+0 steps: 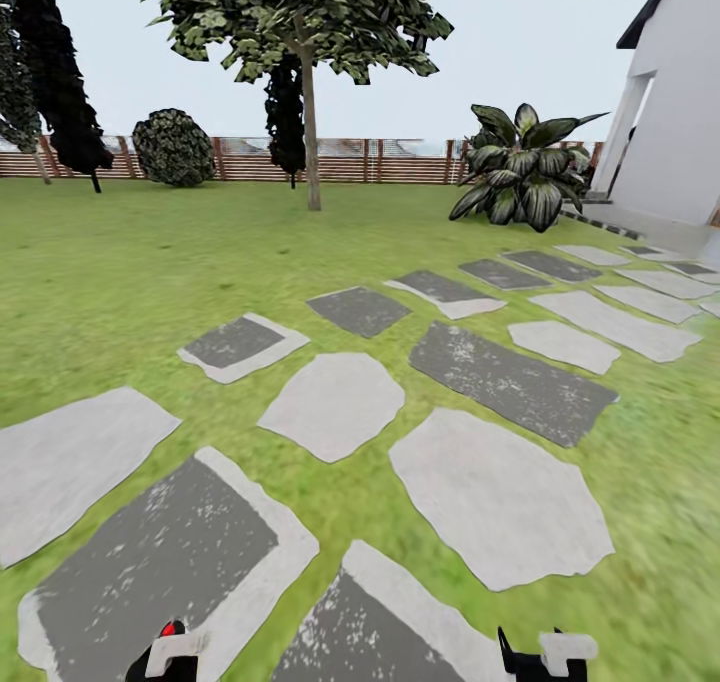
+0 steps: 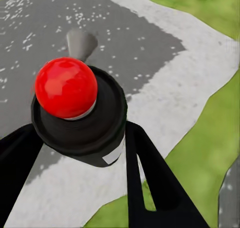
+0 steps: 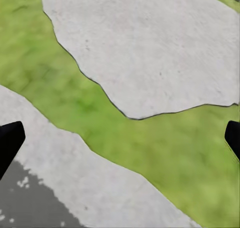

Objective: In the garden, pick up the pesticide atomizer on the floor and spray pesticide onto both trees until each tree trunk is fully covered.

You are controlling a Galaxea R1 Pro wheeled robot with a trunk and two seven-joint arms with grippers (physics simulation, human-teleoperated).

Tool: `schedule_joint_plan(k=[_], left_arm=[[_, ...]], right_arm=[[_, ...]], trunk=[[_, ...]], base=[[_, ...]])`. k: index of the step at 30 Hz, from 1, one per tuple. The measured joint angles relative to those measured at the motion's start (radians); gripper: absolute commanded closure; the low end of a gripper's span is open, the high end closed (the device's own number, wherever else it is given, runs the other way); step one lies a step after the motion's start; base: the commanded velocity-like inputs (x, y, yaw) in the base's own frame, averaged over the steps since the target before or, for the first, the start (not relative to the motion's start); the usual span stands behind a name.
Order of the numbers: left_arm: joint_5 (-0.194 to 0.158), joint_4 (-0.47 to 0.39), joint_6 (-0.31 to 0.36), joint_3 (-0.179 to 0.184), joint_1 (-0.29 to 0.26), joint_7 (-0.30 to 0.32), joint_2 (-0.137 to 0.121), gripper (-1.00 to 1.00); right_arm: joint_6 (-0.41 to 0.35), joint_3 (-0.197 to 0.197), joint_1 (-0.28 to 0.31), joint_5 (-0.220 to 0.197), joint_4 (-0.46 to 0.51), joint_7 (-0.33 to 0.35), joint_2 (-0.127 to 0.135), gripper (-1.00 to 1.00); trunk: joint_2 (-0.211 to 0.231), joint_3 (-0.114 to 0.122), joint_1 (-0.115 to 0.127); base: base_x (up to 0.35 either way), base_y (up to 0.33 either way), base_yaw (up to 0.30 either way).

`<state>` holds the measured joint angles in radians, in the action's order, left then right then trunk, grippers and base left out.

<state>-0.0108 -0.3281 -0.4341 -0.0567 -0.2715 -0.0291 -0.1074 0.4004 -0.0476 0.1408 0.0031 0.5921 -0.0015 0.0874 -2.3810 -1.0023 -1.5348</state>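
Atomizer (image 2: 80, 110) clamped in left gripper (image 2: 80, 138); right gripper (image 3: 120, 138) spread wide, empty; tree (image 1: 311, 112) distant, so spray risks falling short.

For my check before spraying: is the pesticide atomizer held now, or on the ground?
Held. The left gripper's black fingers close around the pesticide atomizer, above a stepping stone.
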Motion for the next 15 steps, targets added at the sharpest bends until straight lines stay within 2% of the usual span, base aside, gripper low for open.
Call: schedule_joint_plan(k=[15], left_arm=[[0.000,0.002,0.000,0.000,0.000,0.000,0.000,1.00]], right_arm=[[0.000,0.000,0.000,0.000,0.002,0.000,0.000,-1.00]], trunk=[[0.000,0.000,0.000]], base=[[0.335,-0.099,0.000]])
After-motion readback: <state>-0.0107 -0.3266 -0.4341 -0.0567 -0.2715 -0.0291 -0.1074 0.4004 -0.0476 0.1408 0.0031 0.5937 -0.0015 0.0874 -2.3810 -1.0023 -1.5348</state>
